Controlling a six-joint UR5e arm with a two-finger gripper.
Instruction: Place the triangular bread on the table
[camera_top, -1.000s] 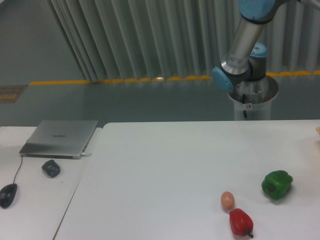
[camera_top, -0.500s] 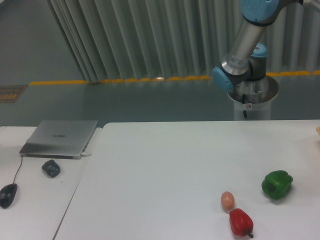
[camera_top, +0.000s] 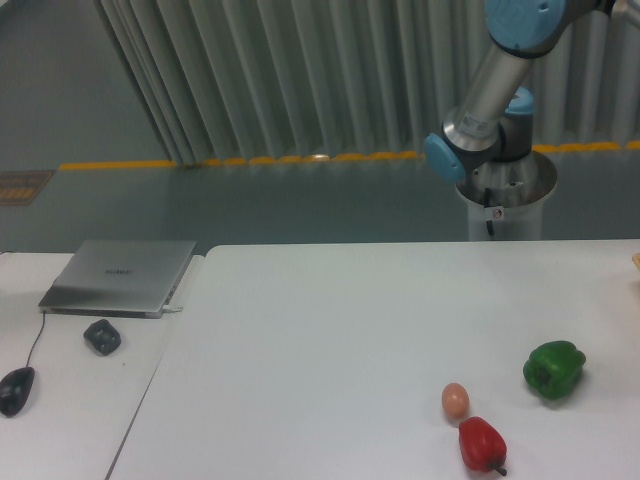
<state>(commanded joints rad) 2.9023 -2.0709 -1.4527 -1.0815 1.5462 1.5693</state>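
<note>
Tabletop scene with a UR5e arm (camera_top: 497, 75) rising from its white pedestal (camera_top: 505, 205) behind the table (camera_top: 330, 340). Only the arm's lower links and blue-capped joints are visible; the upper links leave the top right corner, so the gripper lies outside the view and whether it is open, closed or carrying anything cannot be told.

Objects on the white surface: a green bell pepper (camera_top: 554, 369) toward the right edge, a small brown egg (camera_top: 455, 400) nearer the front, and a red bell pepper (camera_top: 481, 444) just beside the egg, close enough that contact between them cannot be ruled out. A thin tan sliver (camera_top: 636, 261) shows at the extreme right edge; it may belong to the triangular bread, but too little is visible to say. No wedge of bread lies on the visible tabletop, so the placement appears not yet done.

On the adjoining desk at left: a closed silver laptop (camera_top: 120, 277), a dark wired mouse (camera_top: 16, 389) and a small dark object (camera_top: 102, 336).

Risks, as judged: a descent toward the right front could strike the peppers or set the egg rolling. Release from height, or onto a narrow edge, could let the wedge topple or skid.
</note>
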